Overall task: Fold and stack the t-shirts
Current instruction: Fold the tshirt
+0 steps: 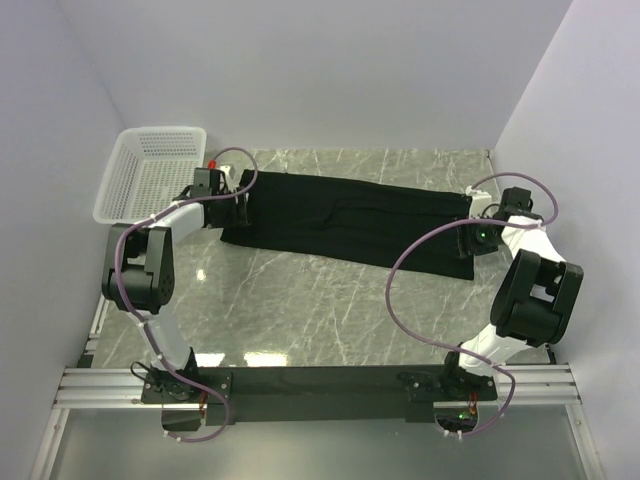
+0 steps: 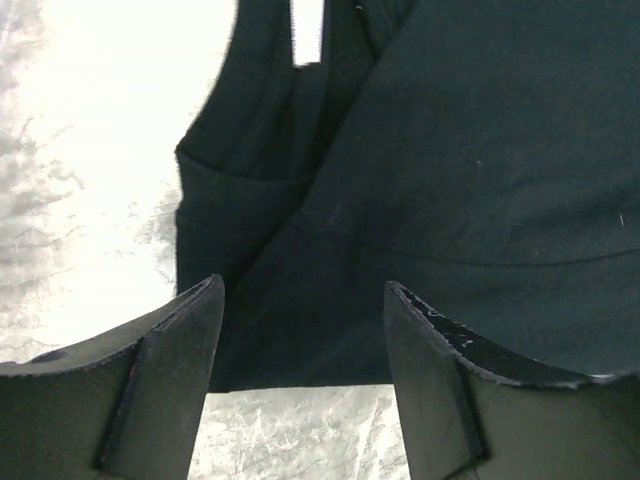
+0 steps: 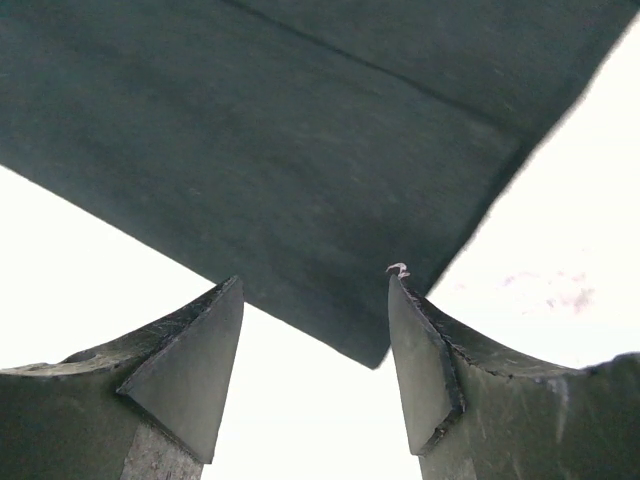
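Seen from above, a black t-shirt (image 1: pixel 350 222), folded lengthwise into a strip, lies right of the white basket (image 1: pixel 165 131); cross-folds and stacking likely remain. Left wrist view: the left gripper (image 2: pixel 303 300) has its jaws spread over the shirt's basket-side end. Right wrist view: the right gripper (image 3: pixel 315 290) has its jaws spread astride the corner farthest from the basket.

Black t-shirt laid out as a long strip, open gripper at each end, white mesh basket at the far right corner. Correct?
No: the top external view shows the white mesh basket at the far left corner. The rest holds: the black t-shirt lies as a long strip, left gripper and right gripper open at its ends.
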